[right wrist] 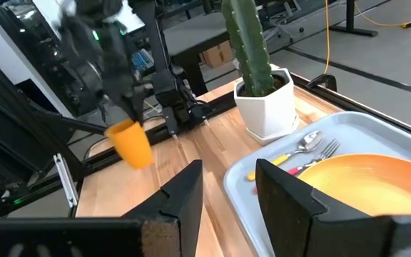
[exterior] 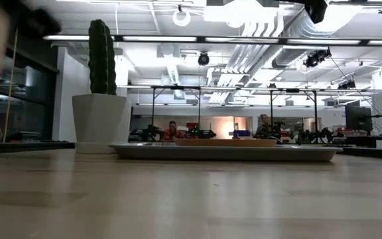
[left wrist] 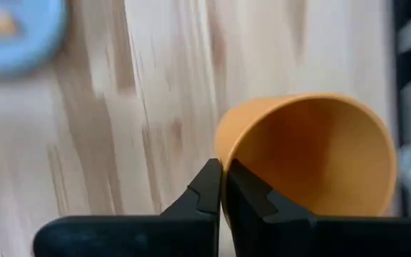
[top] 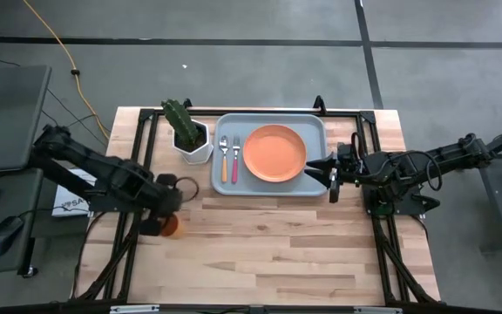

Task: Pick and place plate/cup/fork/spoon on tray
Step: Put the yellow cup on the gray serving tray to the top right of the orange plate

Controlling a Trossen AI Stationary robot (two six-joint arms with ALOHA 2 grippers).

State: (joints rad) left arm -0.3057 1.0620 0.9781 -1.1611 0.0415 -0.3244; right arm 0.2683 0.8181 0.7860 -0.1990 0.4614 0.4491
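My left gripper (top: 167,215) is shut on the small orange cup (top: 173,228) over the table's left part, in front of the cactus pot. The cup also shows in the left wrist view (left wrist: 312,153) and in the right wrist view (right wrist: 130,143). The orange plate (top: 274,153) lies on the pale blue-grey tray (top: 314,124). The orange-handled spoon (top: 224,160) and the pink-handled fork (top: 234,160) lie side by side on the tray, left of the plate. My right gripper (top: 327,173) is open and empty at the tray's right edge. My left gripper pinches the cup's wall at its rim (left wrist: 223,153), one finger (left wrist: 252,203) inside the cup and the other (left wrist: 205,196) outside. It comes from above. The cup hangs below the fingers, lifted clear of the table (right wrist: 130,143).
A white pot with a green cactus (top: 190,138) stands just left of the tray's far left corner. Black frame rails (top: 138,157) run along the table's left and right sides. Bare wood (top: 268,244) lies in front of the tray. People sit in the room beyond (exterior: 172,129).
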